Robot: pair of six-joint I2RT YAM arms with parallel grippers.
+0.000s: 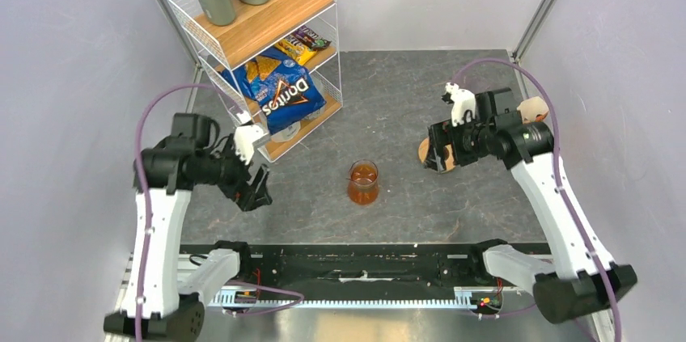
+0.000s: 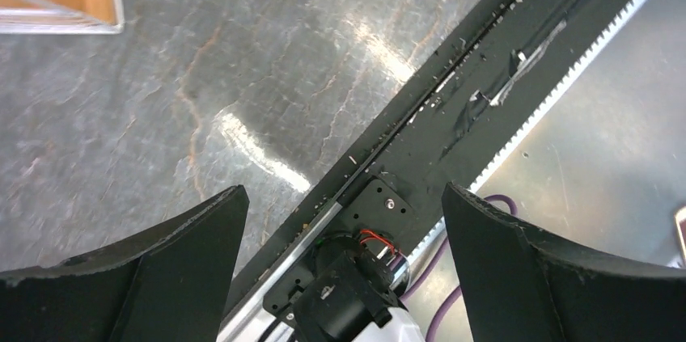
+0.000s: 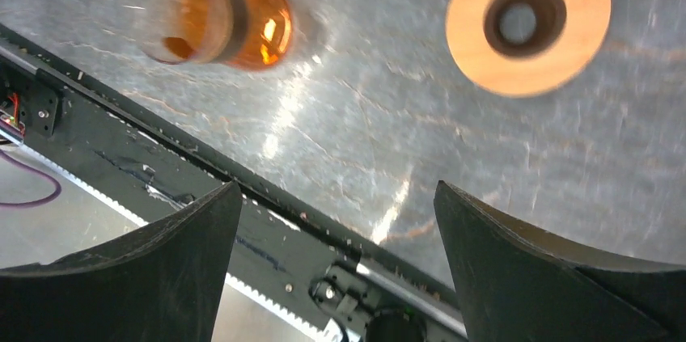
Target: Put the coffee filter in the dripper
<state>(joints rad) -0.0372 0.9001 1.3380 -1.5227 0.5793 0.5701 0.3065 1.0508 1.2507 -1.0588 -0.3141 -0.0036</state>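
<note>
Amber beaker [image 1: 363,183] near wooden ring [image 3: 485,51].

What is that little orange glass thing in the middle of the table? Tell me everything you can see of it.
It is a small glass beaker, see-through at the rim and orange-brown below, with a rounded body and a wide open mouth. The right wrist view, though blurred, seems to show a darker band around its neck. It stands upright near the middle of the grey marbled table, well apart from the wooden ring. Only the table touches it. It seems to hold an orange-brown liquid.
</note>
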